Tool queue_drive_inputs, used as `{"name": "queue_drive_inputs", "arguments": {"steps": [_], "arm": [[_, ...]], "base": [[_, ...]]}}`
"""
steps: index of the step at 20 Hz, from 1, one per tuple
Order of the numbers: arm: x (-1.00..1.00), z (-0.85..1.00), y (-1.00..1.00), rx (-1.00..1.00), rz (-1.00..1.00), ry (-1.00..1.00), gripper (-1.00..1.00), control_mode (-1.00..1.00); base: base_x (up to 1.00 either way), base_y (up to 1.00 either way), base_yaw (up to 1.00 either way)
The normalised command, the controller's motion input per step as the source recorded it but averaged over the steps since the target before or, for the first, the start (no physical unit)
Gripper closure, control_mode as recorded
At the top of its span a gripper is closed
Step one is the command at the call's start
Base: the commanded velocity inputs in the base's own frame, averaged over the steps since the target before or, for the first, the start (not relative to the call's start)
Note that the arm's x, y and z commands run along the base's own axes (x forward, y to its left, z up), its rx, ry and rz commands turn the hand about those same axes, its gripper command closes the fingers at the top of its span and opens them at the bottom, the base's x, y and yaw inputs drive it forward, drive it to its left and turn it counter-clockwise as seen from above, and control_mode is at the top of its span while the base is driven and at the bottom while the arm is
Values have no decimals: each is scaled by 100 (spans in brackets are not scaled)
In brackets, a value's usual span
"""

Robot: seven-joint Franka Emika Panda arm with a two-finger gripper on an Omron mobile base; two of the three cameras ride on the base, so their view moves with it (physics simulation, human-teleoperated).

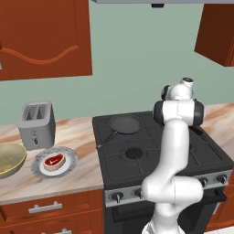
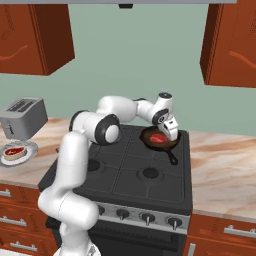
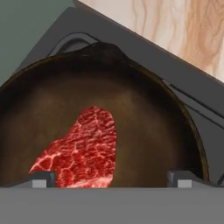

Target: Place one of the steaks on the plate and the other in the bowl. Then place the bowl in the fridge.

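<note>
The arm [image 2: 75,165] rises nearest the cameras, bent across the stove [image 2: 125,175] to a back-corner pan [image 2: 160,139]. The tool [image 2: 169,131] hangs just over this pan, its fingertips [image 3: 43,178] spread wide and holding nothing, one of them over the edge of the steak [image 3: 83,151].

Risks, as I judge them: the pan's raised wall leaves little room for a low approach, so a finger could strike the rim and shove the pan. The steak lies flat on the pan floor, so the fingers may close on too thin an edge and slip.

Room is better leftward. The surface [image 1: 68,178] beside the stove carries a toaster [image 1: 36,123], the bowl [image 1: 9,157] at the left edge and the plate [image 1: 66,168], which already bears a steak [image 1: 54,161]. The carry to the bowl must cross the plate; a low swing could clip it.
</note>
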Motion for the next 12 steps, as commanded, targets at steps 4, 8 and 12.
{"name": "queue_drive_inputs", "arguments": {"steps": [4, 8, 12], "arm": [[28, -23, -6, 0, 0, 0, -100, -100], [27, -22, -5, 0, 0, 0, -100, -100], [19, -22, 0, 0, 0, 0, -100, -100]], "base": [[0, 0, 0], [0, 0, 0], [0, 0, 0]]}}
